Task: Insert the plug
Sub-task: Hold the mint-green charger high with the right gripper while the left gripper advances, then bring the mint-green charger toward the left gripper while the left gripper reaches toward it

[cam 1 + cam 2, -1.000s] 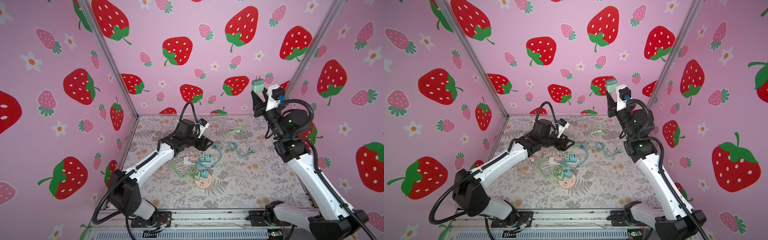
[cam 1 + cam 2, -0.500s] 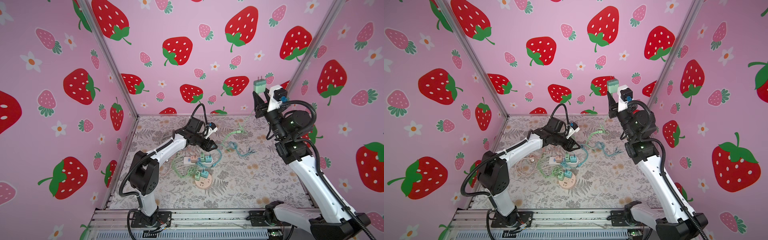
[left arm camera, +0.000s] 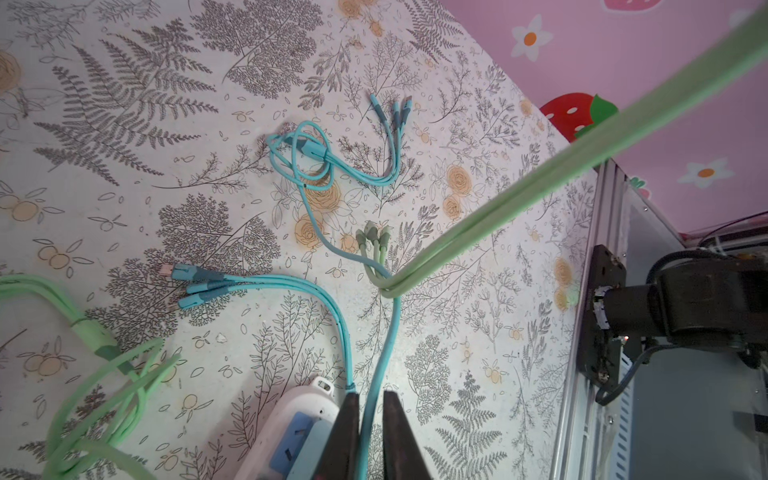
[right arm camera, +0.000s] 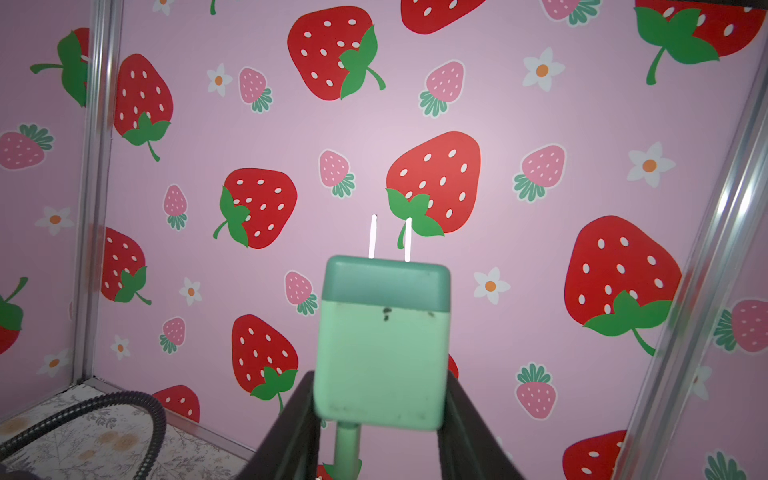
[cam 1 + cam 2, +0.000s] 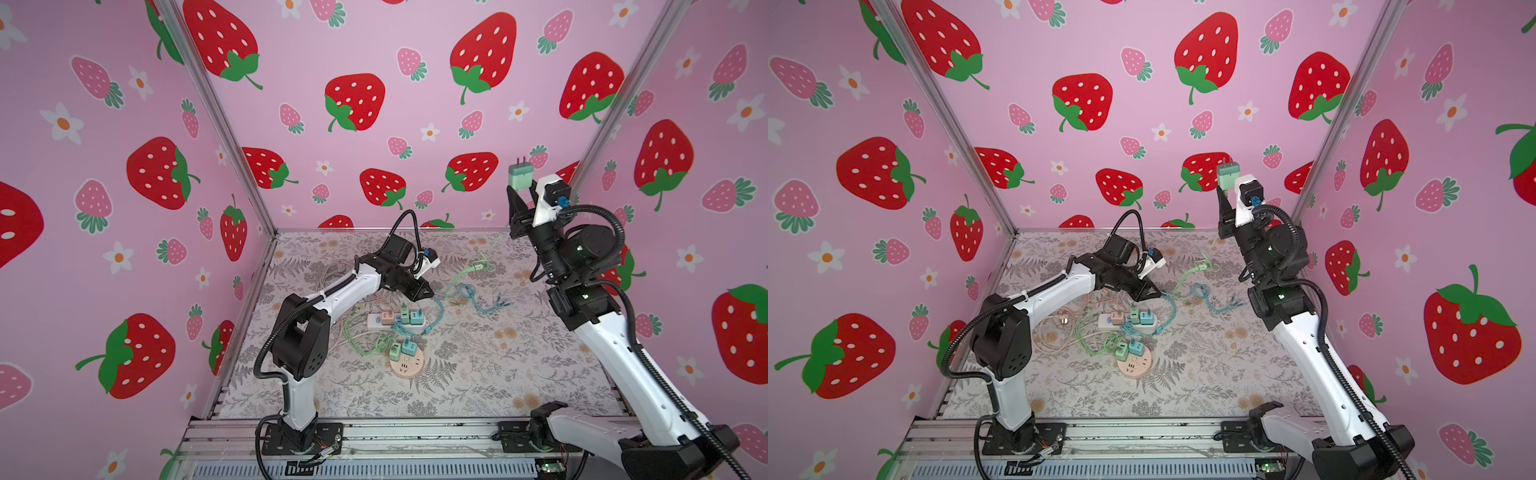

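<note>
While right jaws grip the green plug (image 4: 380, 345) prongs-up and left jaws pinch the blue cable (image 3: 377, 374), prongs should turn down squarely over a free power strip (image 3: 309, 399) slot.

Left wrist view: power strip (image 3: 291, 409) cut off by the frame edge, part hidden behind left gripper (image 3: 370, 395) fingers; blue cable (image 3: 384, 353) runs out of frame between them. Blurred near the lens: green cable (image 3: 582, 160). Right wrist view: plug (image 4: 380, 345) underside hidden between right gripper (image 4: 380, 374) fingers. Top views: strip sockets too small to tell; right arm (image 5: 665, 457) cropped at lower right.
</note>
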Available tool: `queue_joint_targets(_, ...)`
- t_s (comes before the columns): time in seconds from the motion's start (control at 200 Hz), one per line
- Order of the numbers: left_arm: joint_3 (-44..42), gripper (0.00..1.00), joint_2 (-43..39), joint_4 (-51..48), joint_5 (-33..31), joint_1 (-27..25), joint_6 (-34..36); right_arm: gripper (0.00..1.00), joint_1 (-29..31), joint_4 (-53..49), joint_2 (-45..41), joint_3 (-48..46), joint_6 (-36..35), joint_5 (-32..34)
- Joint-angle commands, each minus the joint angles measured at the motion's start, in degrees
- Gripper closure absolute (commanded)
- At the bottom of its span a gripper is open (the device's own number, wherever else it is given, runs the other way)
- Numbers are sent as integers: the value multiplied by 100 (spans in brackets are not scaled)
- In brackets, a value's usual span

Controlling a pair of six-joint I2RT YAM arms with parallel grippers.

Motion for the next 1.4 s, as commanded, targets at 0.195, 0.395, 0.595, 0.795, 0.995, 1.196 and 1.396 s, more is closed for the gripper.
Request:
queue_joint_targets(0.195,-139,100,-127,-210,303,-50,299,75,-18,1013,187,431,-651,810)
queue_joint_targets(0.395,-197,100,-78,-353,274,-49,453,75,-18,1114,138,853,-1121,1051)
queue_joint_targets(0.595,-152,100,-17,-400,94,-49,491,76,-18,966,-116,1074,-1523,1237)
queue_joint_targets(0.795,50,100,56,-222,-174,-31,130,75,-14,309,-454,933,-1189,808)
queue_joint_targets(0.995,277,76,-87,23,-240,-25,-416,75,-17,-518,-690,332,-380,108)
queue_joint_targets(1.196,351,48,-553,-40,-238,-10,-859,75,-5,-990,-926,-604,383,-552)
queue_joint_targets(1.396,180,42,-1137,-93,-261,158,-1635,76,-9,-1540,-1006,-1335,763,-1574)
